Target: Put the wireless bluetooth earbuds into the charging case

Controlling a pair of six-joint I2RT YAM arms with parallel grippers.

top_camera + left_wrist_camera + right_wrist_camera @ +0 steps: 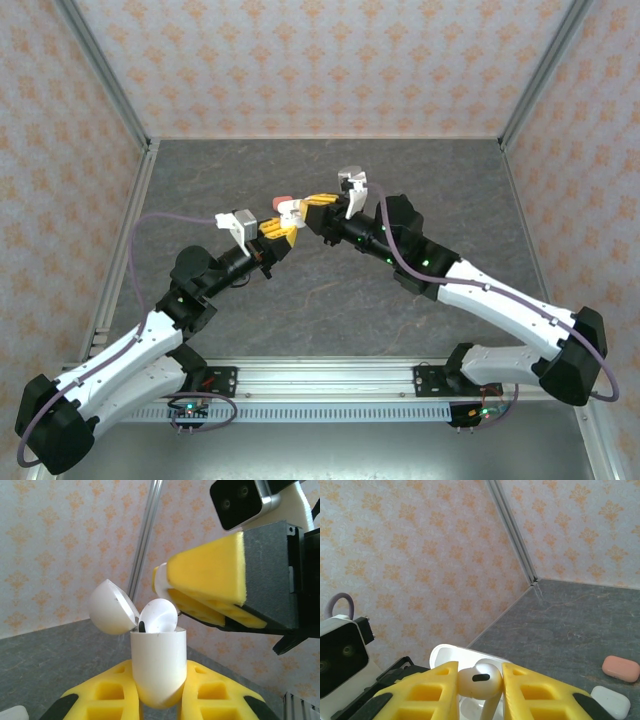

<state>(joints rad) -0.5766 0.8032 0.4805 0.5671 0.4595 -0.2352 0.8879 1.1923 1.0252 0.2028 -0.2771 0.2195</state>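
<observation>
My left gripper is shut on a white charging case, held upright with its lid swung open to the left. One white earbud sits in the case's mouth. My right gripper is shut on another white earbud, stem pointing down, directly above the open case. The right gripper's yellow fingers hover just above and right of the case. From above, both grippers meet over the middle of the table at the case.
A salmon-pink closed case and a white closed case lie on the grey table below. The pink case lies just behind the grippers. Patterned walls enclose the table on three sides.
</observation>
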